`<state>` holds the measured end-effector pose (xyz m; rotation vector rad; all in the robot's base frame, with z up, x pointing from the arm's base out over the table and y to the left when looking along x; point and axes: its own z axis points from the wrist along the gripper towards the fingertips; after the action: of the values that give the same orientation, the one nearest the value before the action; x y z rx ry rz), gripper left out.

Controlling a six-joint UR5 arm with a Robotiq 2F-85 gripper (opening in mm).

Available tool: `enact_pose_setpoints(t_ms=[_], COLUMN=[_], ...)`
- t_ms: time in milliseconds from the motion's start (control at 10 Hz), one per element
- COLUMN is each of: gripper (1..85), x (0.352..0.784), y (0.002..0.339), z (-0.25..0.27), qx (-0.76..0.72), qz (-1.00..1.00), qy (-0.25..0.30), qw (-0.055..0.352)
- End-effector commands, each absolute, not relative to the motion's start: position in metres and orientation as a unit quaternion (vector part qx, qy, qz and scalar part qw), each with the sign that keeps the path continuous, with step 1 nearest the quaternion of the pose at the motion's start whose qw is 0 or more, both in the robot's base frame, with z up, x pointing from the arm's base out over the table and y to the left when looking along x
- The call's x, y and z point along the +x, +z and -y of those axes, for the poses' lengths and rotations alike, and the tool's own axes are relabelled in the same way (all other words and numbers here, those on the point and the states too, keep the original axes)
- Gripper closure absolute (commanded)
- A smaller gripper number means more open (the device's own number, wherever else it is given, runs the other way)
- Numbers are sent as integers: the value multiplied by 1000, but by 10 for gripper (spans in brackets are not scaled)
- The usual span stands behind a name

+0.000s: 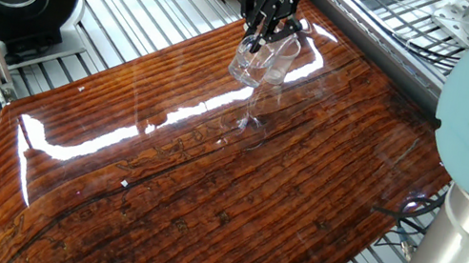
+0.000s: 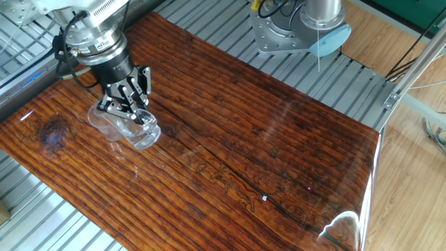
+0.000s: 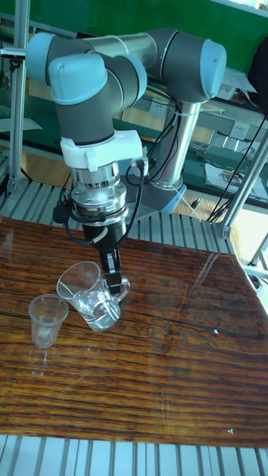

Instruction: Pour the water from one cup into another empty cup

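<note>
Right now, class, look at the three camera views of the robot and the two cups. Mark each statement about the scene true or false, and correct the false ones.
1. The gripper holds the glass mug. True.
2. The mug is tilted toward the small cup. True.
3. The small cup lies on its side. False: it stands upright on the table.
4. The mug stands flat on the table. False: it is lifted and tilted.
5. The small cup has a handle. False: it has none.

Bright, even light all round. Strong white glare streaks the glossy table (image 1: 202, 203), one band just below the mug (image 1: 248, 64), a bigger patch toward its near-left corner. In the other fixed view, a glint at the table's near-right corner. Tall view sharp, cups faintly mirrored in the wood.
</note>
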<state>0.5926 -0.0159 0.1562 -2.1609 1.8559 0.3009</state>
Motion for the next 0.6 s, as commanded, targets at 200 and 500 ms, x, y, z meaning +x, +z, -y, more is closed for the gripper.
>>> enact_pose_setpoints(t_ms=[200, 500], gripper=[840, 840], x=[607, 612], y=[160, 158], z=[13, 19], qx=[-720, -709], qz=[-669, -683], qy=[94, 81], qw=[158, 155])
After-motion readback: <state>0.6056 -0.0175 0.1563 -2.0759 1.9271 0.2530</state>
